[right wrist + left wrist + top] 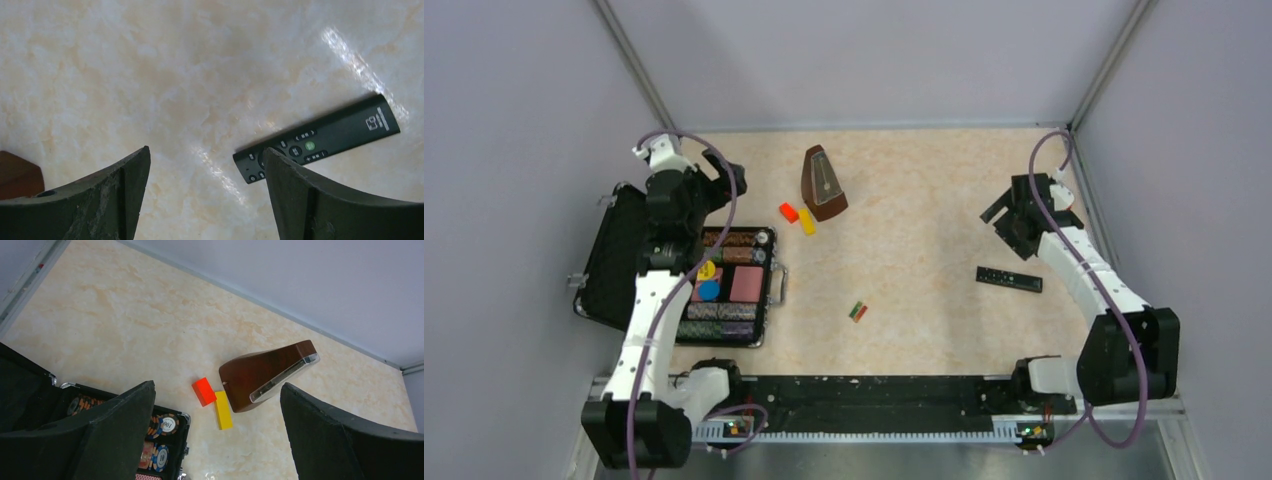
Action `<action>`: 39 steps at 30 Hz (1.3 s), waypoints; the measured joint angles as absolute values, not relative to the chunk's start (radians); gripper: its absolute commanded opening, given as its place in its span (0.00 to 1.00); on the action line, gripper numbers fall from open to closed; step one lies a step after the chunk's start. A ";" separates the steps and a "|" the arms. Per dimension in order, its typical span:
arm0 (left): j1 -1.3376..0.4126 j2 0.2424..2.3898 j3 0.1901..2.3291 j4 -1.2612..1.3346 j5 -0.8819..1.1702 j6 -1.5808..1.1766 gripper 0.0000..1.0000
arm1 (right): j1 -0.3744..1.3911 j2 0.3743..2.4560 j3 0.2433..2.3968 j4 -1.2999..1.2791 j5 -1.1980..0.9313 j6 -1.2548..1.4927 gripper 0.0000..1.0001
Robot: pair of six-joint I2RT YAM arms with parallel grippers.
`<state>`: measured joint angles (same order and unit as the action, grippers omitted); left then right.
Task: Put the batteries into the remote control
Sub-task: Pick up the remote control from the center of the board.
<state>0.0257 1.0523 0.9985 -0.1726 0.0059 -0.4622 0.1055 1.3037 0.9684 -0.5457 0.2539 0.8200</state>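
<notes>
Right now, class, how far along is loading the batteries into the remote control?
Done: nothing visible. The tiny green-and-red striped batteries lie loose on the table, apart from the slim black remote control, lying buttons up. In hand: nothing; the right gripper hangs open near the remote, the left gripper open too. Left: every step.

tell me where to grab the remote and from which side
Take the remote across its narrow width near mid-length, coming straight down from above, with one of the fingers on each long edge. It lies flat, buttons up, slim and long, with nothing touching its edges. The open right gripper is nearest.
</notes>
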 measured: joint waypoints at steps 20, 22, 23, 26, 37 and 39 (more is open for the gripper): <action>0.026 0.981 0.948 -0.044 0.055 -0.442 0.99 | 0.022 1.472 0.916 -0.899 0.274 1.379 0.80; 0.026 0.981 0.948 -0.044 0.057 -0.442 0.99 | 0.018 1.481 0.916 -0.904 0.276 1.408 0.80; 0.026 0.982 0.948 -0.042 0.060 -0.441 0.99 | 0.018 1.485 0.916 -0.905 0.277 1.420 0.79; 0.026 0.990 0.948 -0.026 0.078 -0.439 0.99 | 0.017 1.501 0.916 -0.905 0.287 1.454 0.76; 0.026 1.023 0.948 0.008 0.129 -0.434 0.98 | -0.024 1.611 0.944 -0.896 0.342 1.504 0.72; 0.026 1.026 0.948 0.008 0.134 -0.433 0.97 | -0.028 1.626 0.957 -0.896 0.346 1.504 0.71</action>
<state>0.0257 1.0260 0.9478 0.0082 0.1345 -0.4332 -0.0277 1.6257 0.9565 -0.8955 0.3458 1.5040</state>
